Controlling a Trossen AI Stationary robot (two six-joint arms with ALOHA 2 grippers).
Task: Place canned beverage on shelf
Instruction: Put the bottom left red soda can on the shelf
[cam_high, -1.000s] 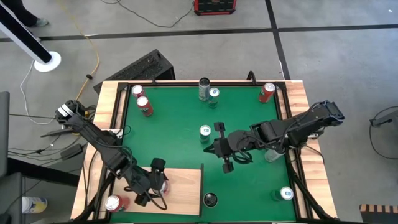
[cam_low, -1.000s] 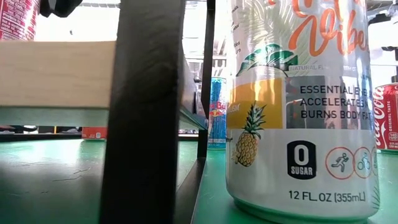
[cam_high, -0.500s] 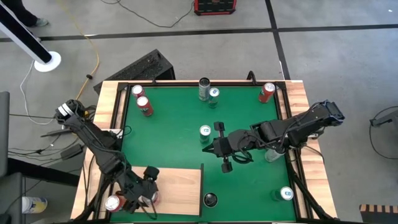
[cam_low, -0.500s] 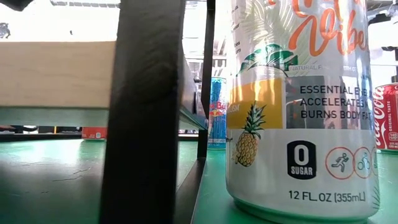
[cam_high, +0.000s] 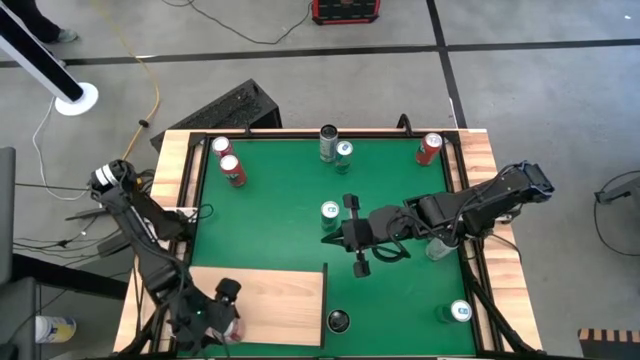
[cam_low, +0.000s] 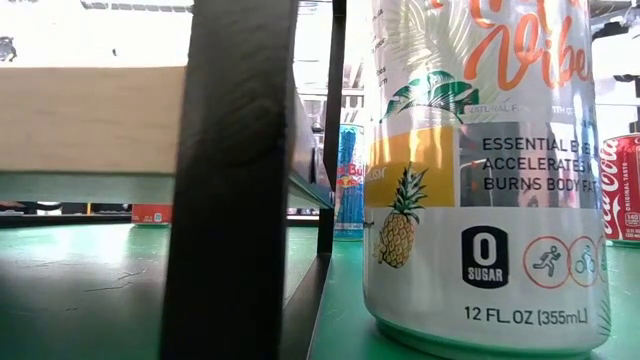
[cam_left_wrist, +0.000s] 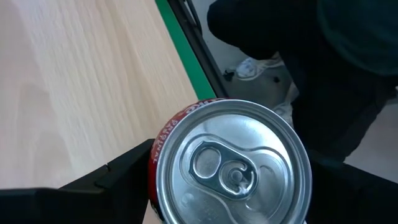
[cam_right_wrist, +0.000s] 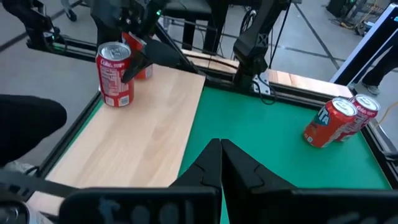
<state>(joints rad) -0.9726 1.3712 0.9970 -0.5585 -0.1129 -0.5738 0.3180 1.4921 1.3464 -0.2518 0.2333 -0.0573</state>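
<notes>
A green mat (cam_high: 300, 215) covers the table (cam_high: 176, 160), which has pale wooden edge strips and a thin black frame. Around the table is a grey concrete floor (cam_high: 520, 90) with dark seams, a yellow cable and a white round stand base near the mat's far left. The shelf (cam_high: 280, 305), a flat pale board with fine grain, sits over the mat's near left corner on black legs.

The canned beverage (cam_left_wrist: 230, 165) at work is a red can with a silver top and pull tab. It stands upright at the shelf's left end, by the edge away from the mat's centre. The left gripper (cam_high: 215, 315) sits over it, its 2 fingers (cam_left_wrist: 112, 177) spread wide to either side of the can's top; whether they press on the can I cannot tell. In the right wrist view the same red can (cam_right_wrist: 115, 74) stands on the board with the dark fingers around it.

The right gripper (cam_high: 345, 235) hovers over the mat's middle, just right of a green-topped can (cam_high: 330, 211), its fingers (cam_right_wrist: 221, 165) clenched together with nothing between them.

Other cans stand on the mat: 2 red ones (cam_high: 227, 160) at the far left corner, 2 (cam_high: 335, 145) at the far edge's middle, 1 red (cam_high: 429, 148) at the far right, 1 (cam_high: 459, 312) at the near right, and a tall pineapple-printed can (cam_low: 480, 170) just right of the shelf's leg.
</notes>
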